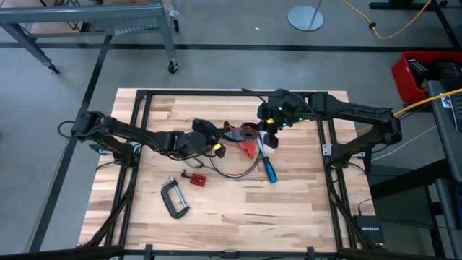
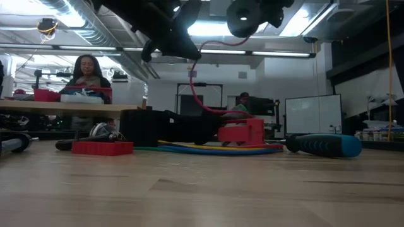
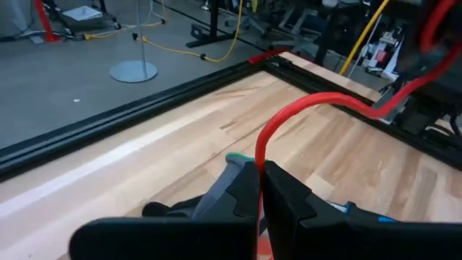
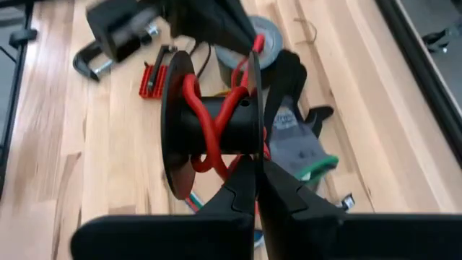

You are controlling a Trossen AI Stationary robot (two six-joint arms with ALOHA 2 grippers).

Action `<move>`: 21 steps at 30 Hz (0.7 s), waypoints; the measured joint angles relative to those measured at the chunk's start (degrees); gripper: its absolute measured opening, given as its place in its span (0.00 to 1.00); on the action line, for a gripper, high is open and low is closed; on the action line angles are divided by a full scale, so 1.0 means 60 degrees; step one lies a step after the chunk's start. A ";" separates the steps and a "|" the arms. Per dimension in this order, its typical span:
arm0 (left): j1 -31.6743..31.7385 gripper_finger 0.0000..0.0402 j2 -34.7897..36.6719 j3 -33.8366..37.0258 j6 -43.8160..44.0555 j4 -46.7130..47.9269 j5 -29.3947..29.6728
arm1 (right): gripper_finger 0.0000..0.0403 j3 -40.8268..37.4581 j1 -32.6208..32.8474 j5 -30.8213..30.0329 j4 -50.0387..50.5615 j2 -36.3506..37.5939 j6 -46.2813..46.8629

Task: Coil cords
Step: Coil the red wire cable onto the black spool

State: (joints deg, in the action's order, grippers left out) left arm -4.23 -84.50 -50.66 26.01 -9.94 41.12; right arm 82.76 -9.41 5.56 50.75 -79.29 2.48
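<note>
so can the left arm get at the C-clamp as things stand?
Probably not right now. The C-clamp lies in the open on the table, nothing over it, but the left gripper is shut on the red cord leading to the spool held by the right gripper.

On the pale wooden table (image 1: pixel 289 202), the black metal C-clamp (image 1: pixel 174 198) lies left of the small red block (image 1: pixel 196 178). The blue-handled screwdriver (image 1: pixel 269 170) lies right of the looped multicoloured cord (image 1: pixel 234 173), with the red plastic piece (image 1: pixel 249 148) behind them.
</note>
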 joint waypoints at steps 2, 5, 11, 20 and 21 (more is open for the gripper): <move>0.0104 0.00 0.0053 -0.0001 -0.0135 -0.0035 -0.0002 | 0.01 0.0000 0.0000 0.0000 0.0098 -0.0004 0.0000; 0.0249 0.00 0.0153 0.0001 -0.0077 -0.0154 -0.0011 | 0.01 -0.0040 0.0000 -0.0011 0.0004 -0.0004 0.0015; 0.0350 0.00 0.0231 0.0001 -0.0232 -0.1340 -0.0358 | 0.01 -0.0595 0.0001 -0.0788 -0.0334 -0.0007 0.0137; 0.0553 0.00 0.0246 0.0001 0.0116 -0.2087 -0.1099 | 0.01 -0.1409 0.0011 -0.2226 -0.1353 -0.0015 0.0584; 0.0585 0.00 0.0246 0.0001 0.0142 -0.2068 -0.1115 | 0.01 -0.1475 0.0011 -0.2344 -0.1440 -0.0015 0.0648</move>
State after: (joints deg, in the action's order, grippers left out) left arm -0.72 -83.02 -50.65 26.86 -22.35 34.43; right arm 73.91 -9.34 -8.50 42.11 -79.37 6.37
